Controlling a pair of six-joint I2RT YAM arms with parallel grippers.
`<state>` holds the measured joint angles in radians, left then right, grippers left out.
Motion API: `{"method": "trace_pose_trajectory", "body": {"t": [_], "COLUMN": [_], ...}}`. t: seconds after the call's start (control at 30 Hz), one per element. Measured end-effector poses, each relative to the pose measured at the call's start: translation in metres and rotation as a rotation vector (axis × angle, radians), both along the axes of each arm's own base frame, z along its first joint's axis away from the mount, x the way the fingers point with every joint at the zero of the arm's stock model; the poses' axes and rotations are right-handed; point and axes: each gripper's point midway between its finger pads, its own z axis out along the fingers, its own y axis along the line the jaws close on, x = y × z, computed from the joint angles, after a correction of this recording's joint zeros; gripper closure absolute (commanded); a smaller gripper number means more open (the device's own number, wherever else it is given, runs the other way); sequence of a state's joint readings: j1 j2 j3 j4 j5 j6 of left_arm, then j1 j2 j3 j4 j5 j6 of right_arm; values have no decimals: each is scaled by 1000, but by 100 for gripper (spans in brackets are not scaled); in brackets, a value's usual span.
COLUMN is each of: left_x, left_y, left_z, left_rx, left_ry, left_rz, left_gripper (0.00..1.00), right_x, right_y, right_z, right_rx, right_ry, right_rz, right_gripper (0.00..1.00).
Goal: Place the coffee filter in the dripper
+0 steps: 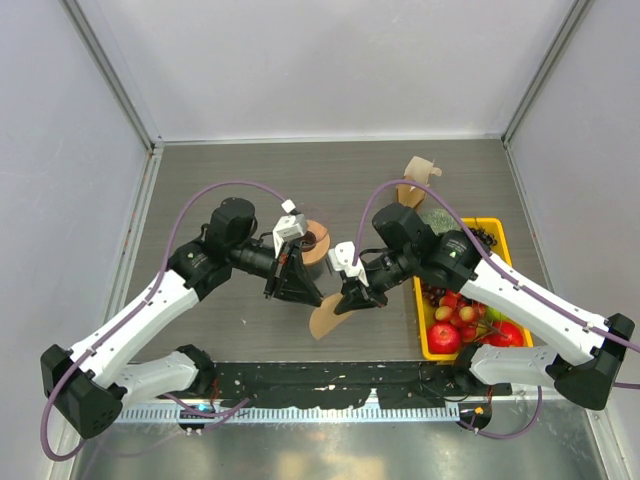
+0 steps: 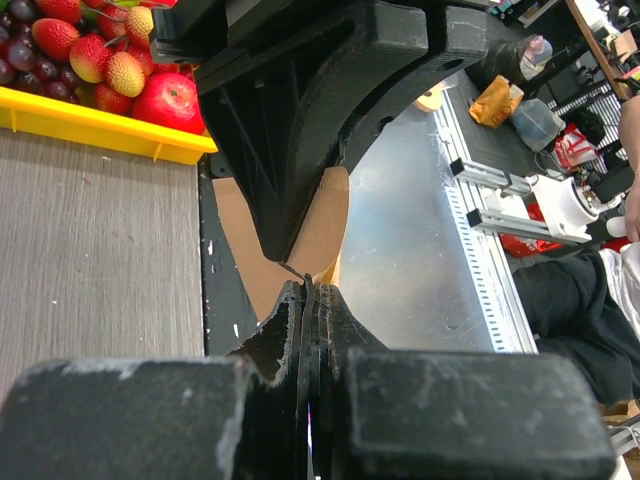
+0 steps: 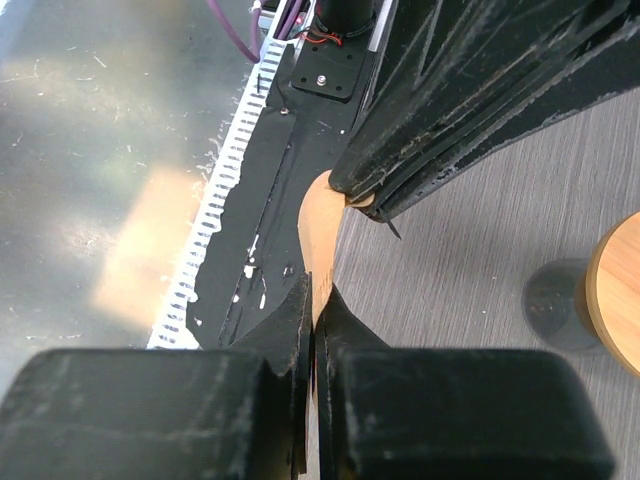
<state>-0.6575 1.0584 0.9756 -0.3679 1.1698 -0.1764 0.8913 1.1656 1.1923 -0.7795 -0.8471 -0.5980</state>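
Near dripper [image 1: 317, 243] and fruit tray [image 2: 100, 125], left hand [image 2: 308, 290] and right hand [image 3: 313, 295] pinch coffee filter [image 1: 325, 320].

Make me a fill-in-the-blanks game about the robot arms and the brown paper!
The left gripper and right gripper are both ___, not open.
The coffee filter is pinched by ___ grippers.
The fruit tray is coloured ___.
The dripper stands on the ___.
Missing words: shut; two; yellow; table.

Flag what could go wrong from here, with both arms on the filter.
1. The left gripper and right gripper are both shut on the thin coffee filter; diverging motion could tear it.
2. The dripper stands close beside the left gripper; a swing might tip it.
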Motion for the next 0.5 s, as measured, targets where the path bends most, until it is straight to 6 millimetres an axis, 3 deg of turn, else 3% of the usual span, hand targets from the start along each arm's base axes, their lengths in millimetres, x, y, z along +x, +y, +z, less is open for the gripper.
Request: {"method": "trace_pose_trajectory", "body": {"t": [0.5], "left_x": [1], "left_y": [-3], "left_z": [-10], "left_rx": [5], "left_ry": [49], "left_rz": [10], "left_gripper": [100], "right_x": [13], "right_y": [5], "right_z": [1], "right_rx": [1], "right_ry": [-36], "right_rz": [-60], "right_gripper": [95]}}
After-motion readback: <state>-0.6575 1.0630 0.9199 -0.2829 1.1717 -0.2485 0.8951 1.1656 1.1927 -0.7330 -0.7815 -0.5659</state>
